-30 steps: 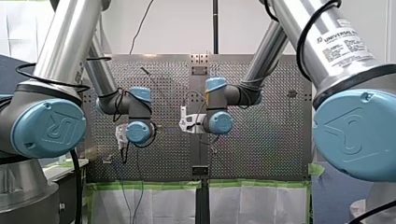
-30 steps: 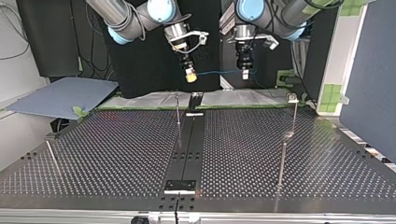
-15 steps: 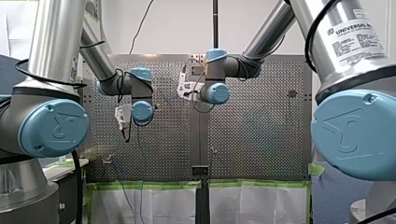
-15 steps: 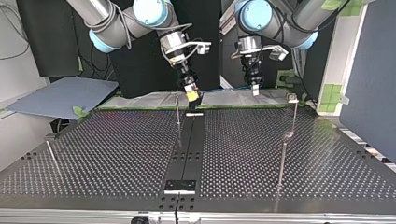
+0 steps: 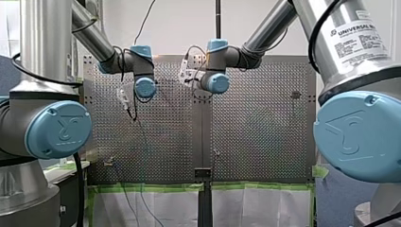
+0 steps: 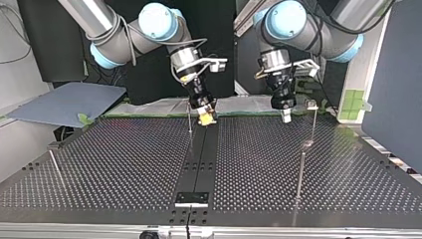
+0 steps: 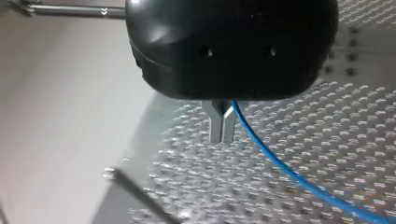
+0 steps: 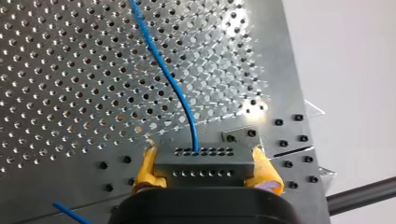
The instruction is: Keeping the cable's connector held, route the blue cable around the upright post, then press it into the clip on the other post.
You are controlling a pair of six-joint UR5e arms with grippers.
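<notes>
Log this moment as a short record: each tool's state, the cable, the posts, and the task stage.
right tool: shut, yellow pads clamping the connector
left tool: metal fingers shut beside the blue cable
blue cable: leaves the connector and runs over the perforated table
upright post: just beside the right tool in the top view
clip: on its post, no cable seen in it
stage: clipping not yet done
</notes>
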